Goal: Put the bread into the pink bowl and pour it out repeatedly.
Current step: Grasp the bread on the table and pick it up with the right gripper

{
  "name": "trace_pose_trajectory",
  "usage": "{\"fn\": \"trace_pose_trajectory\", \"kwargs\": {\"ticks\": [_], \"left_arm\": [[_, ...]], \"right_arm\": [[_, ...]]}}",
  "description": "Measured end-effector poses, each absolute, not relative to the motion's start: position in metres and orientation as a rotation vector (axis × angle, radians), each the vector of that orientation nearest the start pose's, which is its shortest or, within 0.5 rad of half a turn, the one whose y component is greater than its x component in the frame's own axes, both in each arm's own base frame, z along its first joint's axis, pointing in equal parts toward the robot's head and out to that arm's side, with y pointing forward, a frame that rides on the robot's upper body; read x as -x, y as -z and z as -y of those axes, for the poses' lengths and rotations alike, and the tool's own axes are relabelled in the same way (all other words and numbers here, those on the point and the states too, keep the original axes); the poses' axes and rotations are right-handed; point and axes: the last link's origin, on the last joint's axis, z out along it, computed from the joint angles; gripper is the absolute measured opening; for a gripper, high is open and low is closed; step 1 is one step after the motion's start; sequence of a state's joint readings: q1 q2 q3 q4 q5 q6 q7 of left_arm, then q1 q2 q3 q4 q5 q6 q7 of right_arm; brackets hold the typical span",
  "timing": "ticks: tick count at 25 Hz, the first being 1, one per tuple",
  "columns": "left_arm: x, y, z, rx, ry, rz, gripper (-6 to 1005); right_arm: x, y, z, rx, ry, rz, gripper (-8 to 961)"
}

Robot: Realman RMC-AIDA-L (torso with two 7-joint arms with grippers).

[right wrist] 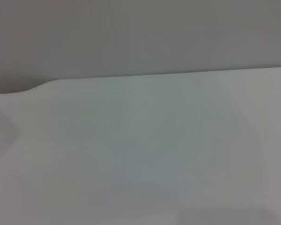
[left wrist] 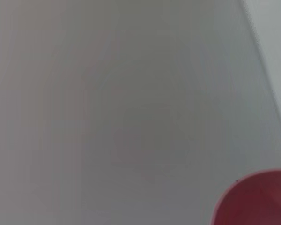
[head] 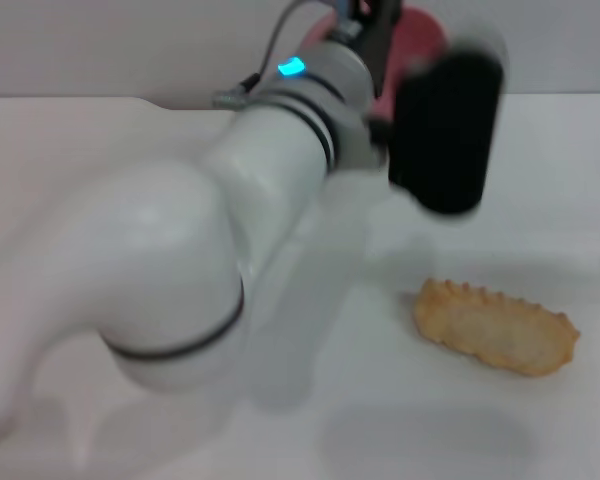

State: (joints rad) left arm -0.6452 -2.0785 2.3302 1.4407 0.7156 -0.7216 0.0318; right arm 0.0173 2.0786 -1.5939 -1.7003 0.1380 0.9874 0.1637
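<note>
The bread (head: 496,329) lies flat on the white table (head: 380,420), plain tan underside up, toward the right edge and nearer the front than the back. Its ridged rim shows along the upper side. Nothing touches it.

The left arm (head: 210,240) reaches from the front left corner diagonally toward the back of the table and fills much of the head view. A blue-green indicator light (head: 292,68) glows on its wrist section. The left gripper (head: 375,25) sits at the far end of the arm, near the back edge of the table, raised well above the bread. A black housing (head: 446,130) on the wrist hangs in front of it and hides most of it. The pink bowl (head: 415,45) is lifted off the table at this gripper; only part of its rim and wall shows behind the wrist. The left wrist view shows a curved section of the bowl (left wrist: 255,199) against a plain grey wall (left wrist: 107,93). The fingers are clamped on the bowl.

The right gripper is out of sight in all three views. The right wrist view shows only the bare table surface (right wrist: 145,154) and the wall (right wrist: 140,33) behind its back edge.
</note>
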Motion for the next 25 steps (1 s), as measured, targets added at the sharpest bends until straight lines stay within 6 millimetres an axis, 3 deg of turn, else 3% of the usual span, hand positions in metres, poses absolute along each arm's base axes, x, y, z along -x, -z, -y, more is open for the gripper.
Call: {"fn": "trace_pose_trajectory", "kwargs": {"ticks": [7, 8, 9, 10, 12, 18, 25], "left_arm": [[0.047, 0.042, -0.383, 2.100, -0.203, 0.052, 30], [0.047, 0.042, -0.383, 2.100, -0.203, 0.052, 30], [0.056, 0.034, -0.385, 2.129, -0.209, 0.227, 31], [0.056, 0.034, -0.385, 2.129, -0.209, 0.227, 31], [0.072, 0.023, -0.390, 2.146, -0.219, 0.445, 31], [0.105, 0.013, -0.393, 2.114, -0.252, 0.589, 31], [0.109, 0.014, -0.397, 2.106, -0.272, 0.599, 30]], "right_arm": [[-0.258, -0.043, -0.305, 1.722, 0.104, -1.239, 569], [-0.251, -0.040, -0.304, 1.743, 0.102, -1.228, 569], [-0.248, -0.038, -0.304, 1.755, 0.100, -1.222, 569], [-0.242, -0.036, -0.303, 1.774, 0.093, -1.215, 569], [-0.232, -0.030, -0.302, 1.813, 0.078, -1.212, 569], [-0.207, -0.001, -0.302, 1.957, 0.085, -1.188, 570], [-0.216, 0.020, -0.304, 1.983, 0.162, -1.225, 570]]}}
